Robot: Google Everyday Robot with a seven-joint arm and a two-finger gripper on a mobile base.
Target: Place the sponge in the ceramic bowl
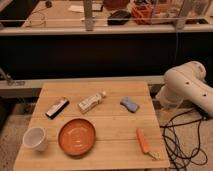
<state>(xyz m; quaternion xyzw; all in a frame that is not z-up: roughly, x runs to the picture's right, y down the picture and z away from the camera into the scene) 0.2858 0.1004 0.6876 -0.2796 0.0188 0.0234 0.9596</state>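
The blue sponge (129, 104) lies flat on the wooden table (112, 125), toward its right rear. Left of centre near the front edge sits the ceramic bowl (76, 136), a wide shallow orange-brown dish with nothing in it. About a hand's width of bare wood separates the two. My white arm (186, 89) hangs folded just off the table's right side, level with the sponge. The gripper is faintly visible below the arm's rounded links.
A small white cup (35, 138) stands left of the bowl. A white bottle (92, 102) lies on its side behind the bowl, with a black-and-white bar (57, 107) to its left. An orange-handled tool (143, 141) lies front right. Black cables (182, 142) trail on the floor.
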